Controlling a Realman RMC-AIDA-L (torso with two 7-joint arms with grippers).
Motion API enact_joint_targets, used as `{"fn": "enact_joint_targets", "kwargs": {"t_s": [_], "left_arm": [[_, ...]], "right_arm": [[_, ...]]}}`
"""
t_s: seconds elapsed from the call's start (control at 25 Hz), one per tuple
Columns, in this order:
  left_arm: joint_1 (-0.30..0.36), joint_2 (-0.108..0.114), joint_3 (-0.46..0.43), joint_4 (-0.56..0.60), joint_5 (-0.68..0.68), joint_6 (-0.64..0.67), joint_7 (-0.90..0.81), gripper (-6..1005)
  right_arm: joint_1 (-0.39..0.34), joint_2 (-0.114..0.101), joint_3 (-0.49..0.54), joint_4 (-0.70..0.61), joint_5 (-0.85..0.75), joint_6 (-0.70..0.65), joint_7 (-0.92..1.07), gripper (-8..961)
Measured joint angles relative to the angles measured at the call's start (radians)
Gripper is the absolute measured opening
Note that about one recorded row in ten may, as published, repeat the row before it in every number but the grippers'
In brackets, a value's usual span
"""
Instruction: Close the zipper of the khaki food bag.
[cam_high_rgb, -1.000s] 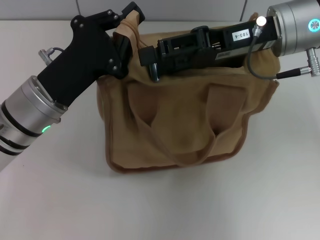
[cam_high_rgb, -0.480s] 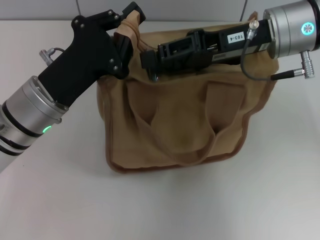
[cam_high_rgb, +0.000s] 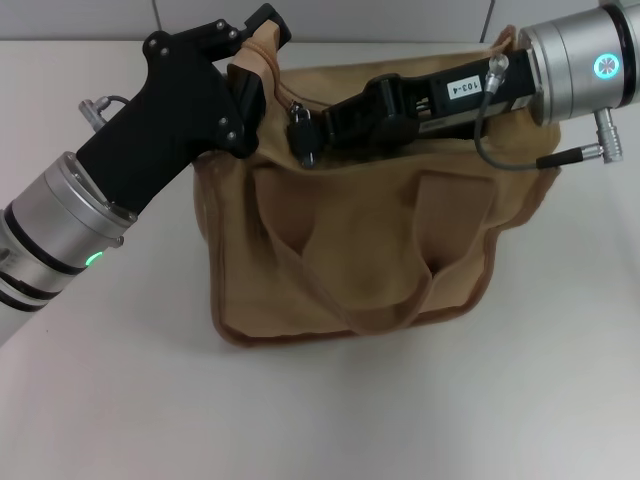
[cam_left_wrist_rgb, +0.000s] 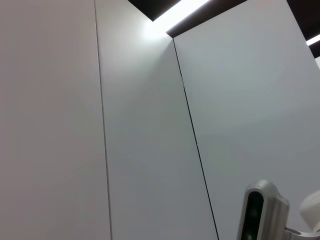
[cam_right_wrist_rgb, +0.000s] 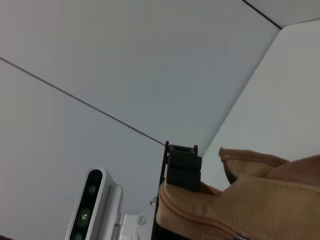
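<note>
The khaki food bag (cam_high_rgb: 370, 250) stands upright in the middle of the table, handles hanging down its front. My left gripper (cam_high_rgb: 258, 42) is at the bag's far left top corner, shut on the tan fabric end tab there. My right gripper (cam_high_rgb: 303, 138) reaches in from the right along the bag's top opening. Its tip sits near the left end, closing on the zipper's small silver pull (cam_high_rgb: 297, 112). In the right wrist view the zipper strip (cam_right_wrist_rgb: 195, 217) runs along the bag's tan top edge, with a black finger of the left gripper (cam_right_wrist_rgb: 183, 166) behind it.
The white table (cam_high_rgb: 120, 400) surrounds the bag. A grey panelled wall (cam_left_wrist_rgb: 150, 125) rises behind it. The other arm's wrist camera shows in each wrist view (cam_right_wrist_rgb: 90, 205) (cam_left_wrist_rgb: 260, 210). My right arm's cable (cam_high_rgb: 500, 150) loops over the bag's right top corner.
My right wrist has swung down and slightly left, tilting the gripper body lower along the bag's top. Its tip stays near the left end. The left arm has not moved.
</note>
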Motion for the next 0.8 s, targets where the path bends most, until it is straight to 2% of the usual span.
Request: {"fn": "enact_joint_targets", "kwargs": {"t_s": [0.08, 0.32, 0.6, 0.8], "left_arm": [[0.0, 0.0, 0.0, 0.0, 0.0, 0.0, 0.001, 107], [0.008, 0.0, -0.018, 0.0, 0.0, -0.002, 0.005, 111], [0.037, 0.0, -0.069, -0.001, -0.001, -0.042, 0.006, 116], [0.06, 0.0, -0.122, -0.001, -0.001, -0.086, 0.006, 120]], "right_arm": [[-0.002, 0.0, 0.001, 0.0, -0.002, 0.001, -0.01, 102], [-0.012, -0.003, 0.007, 0.0, -0.006, -0.007, -0.015, 3], [-0.051, -0.016, 0.01, -0.006, -0.007, -0.018, -0.018, 4], [-0.108, -0.031, 0.022, -0.014, -0.003, -0.049, -0.019, 4]]}}
